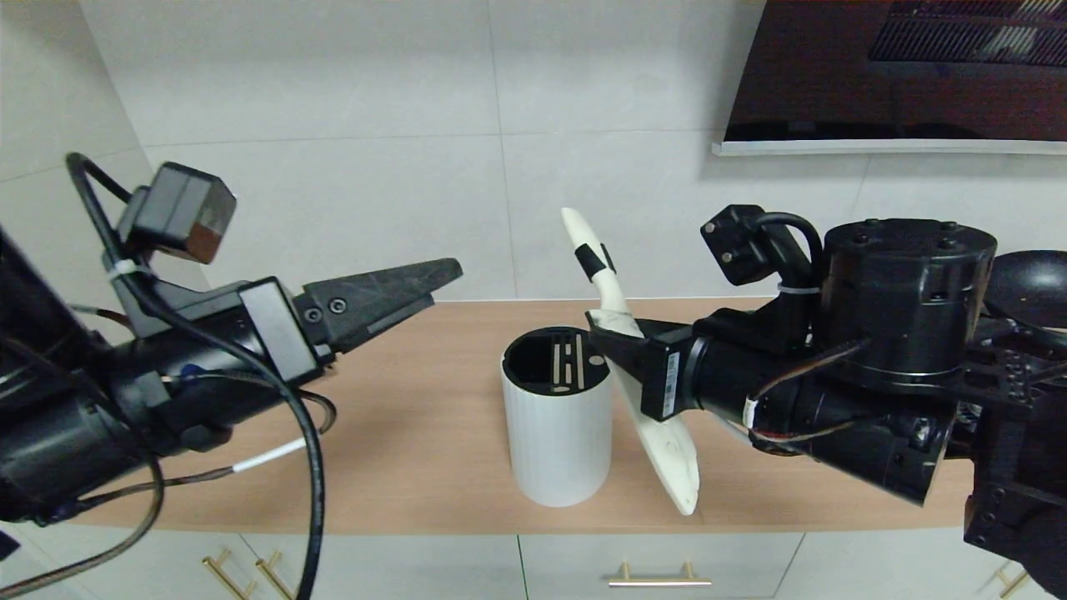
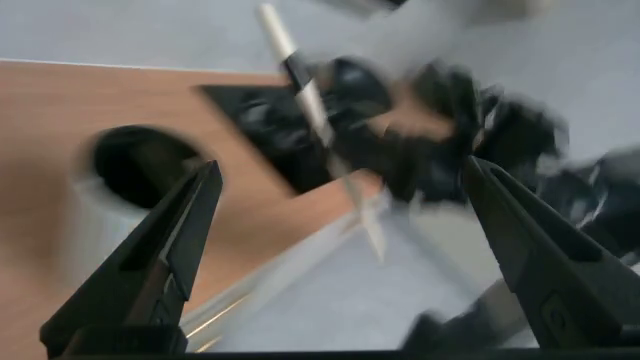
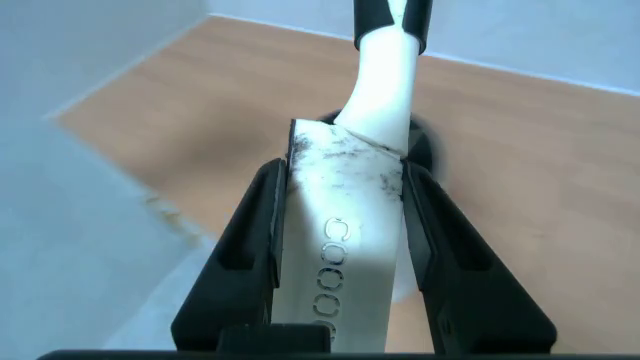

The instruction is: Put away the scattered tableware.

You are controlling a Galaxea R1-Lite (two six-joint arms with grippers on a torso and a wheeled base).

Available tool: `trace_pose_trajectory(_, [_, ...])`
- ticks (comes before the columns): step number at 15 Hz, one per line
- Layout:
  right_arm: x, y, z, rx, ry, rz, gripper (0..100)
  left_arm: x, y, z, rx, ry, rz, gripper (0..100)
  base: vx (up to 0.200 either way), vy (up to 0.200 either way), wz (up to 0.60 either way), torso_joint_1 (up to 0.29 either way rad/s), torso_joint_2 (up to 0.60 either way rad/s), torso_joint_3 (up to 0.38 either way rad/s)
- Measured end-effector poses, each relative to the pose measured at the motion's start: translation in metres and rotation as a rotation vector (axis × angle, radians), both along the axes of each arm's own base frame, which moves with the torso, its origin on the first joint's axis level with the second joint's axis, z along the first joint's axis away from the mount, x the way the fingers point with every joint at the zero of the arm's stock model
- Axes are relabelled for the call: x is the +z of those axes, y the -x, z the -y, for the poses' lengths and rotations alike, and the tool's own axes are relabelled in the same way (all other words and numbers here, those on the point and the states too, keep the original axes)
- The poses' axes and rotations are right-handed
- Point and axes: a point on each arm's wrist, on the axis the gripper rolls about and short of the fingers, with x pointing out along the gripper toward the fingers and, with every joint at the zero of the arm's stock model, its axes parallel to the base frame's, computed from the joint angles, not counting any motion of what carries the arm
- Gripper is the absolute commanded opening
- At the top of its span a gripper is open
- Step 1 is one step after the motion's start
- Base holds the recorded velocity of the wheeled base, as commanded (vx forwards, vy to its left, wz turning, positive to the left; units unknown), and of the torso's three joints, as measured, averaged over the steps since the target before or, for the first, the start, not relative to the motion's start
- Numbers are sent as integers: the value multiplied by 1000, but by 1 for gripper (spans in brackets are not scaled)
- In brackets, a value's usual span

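A white spatula (image 1: 615, 302) with a black band on its handle is held tilted, blade down, just right of the white ribbed utensil holder (image 1: 557, 433) on the wooden counter. My right gripper (image 1: 613, 333) is shut on the spatula's neck; its fingers (image 3: 268, 215) clamp the scuffed white blade (image 3: 345, 230), with the holder's dark rim (image 3: 424, 148) behind. My left gripper (image 1: 438, 285) hangs above the counter left of the holder, open and empty (image 2: 340, 168). Between its fingers I see the spatula (image 2: 310, 95), and the holder (image 2: 95, 225) beside the left finger.
The wooden counter (image 1: 400, 450) runs along a white tiled wall. A dark range hood (image 1: 900, 67) hangs at the upper right, a black pan (image 1: 1029, 287) sits at the far right. Cabinet fronts with gold handles (image 1: 658, 577) lie below the counter's front edge.
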Motion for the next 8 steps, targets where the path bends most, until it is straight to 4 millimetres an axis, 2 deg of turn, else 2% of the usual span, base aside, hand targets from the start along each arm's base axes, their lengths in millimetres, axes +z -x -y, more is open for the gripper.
trace_pose_trajectory(4, [-2, 21, -15, 60, 3, -3, 0, -32, -12, 18, -20, -14, -90, 100, 0, 0, 0, 0, 0, 0])
trace_pose_trajectory(8, [-15, 33, -32, 98, 38, -24, 0, -37, -15, 27, -15, 2, -117, 100, 0, 0, 0, 0, 0, 0])
